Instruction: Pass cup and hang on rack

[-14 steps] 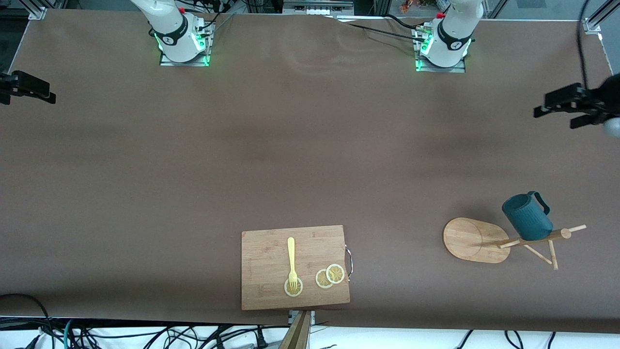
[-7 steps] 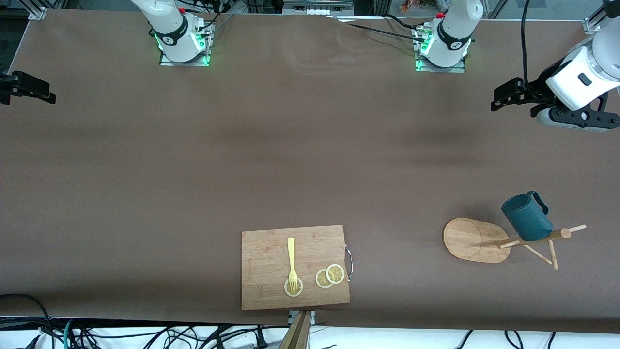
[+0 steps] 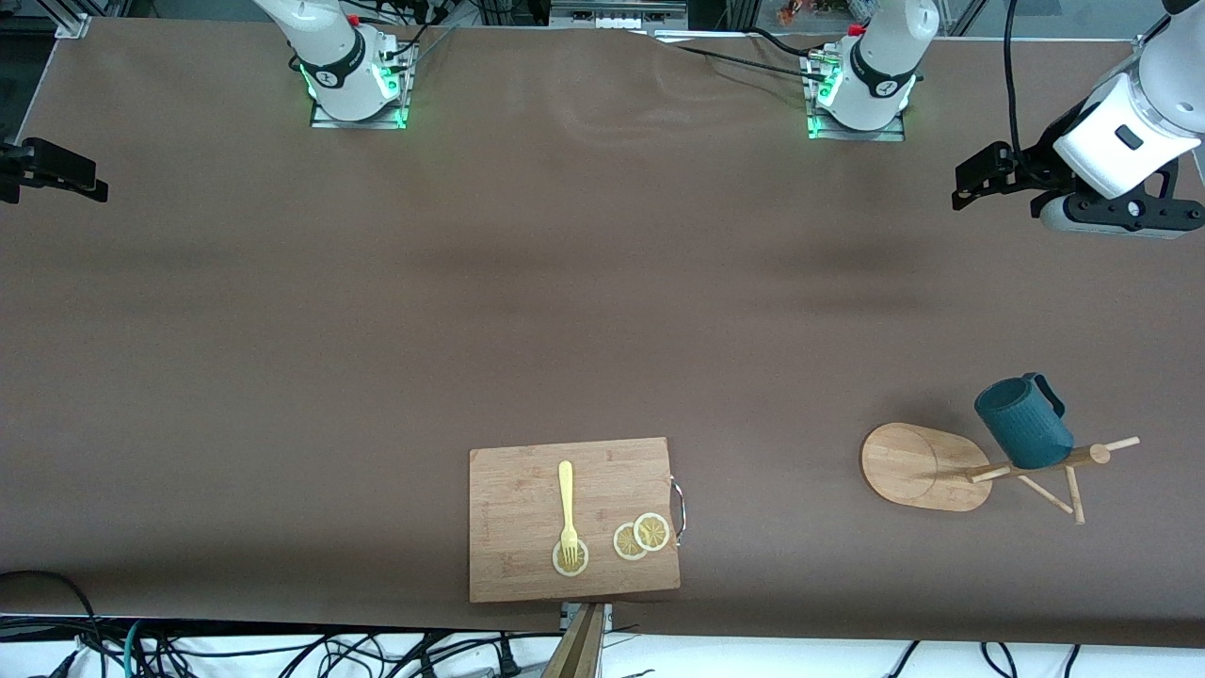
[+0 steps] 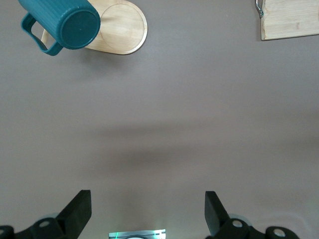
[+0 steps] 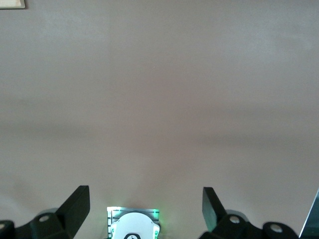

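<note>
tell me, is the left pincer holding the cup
No, the left pincer is open over bare table, while the cup hangs on the rack.

One cup [image 3: 1023, 422] – one rack [image 3: 927, 466] – one board [image 3: 572, 518] – one fork [image 3: 567, 504] – three lemon slices [image 3: 641, 536].

Over the last second I see the left gripper [image 3: 974, 174] swing in from the left arm's edge of the table, bringing its white wrist into the front view. In the last half second it creeps only slightly higher in that view. Its fingers [image 4: 79, 211] are spread wide over bare table, well apart from the cup [image 3: 1024, 423].
</note>
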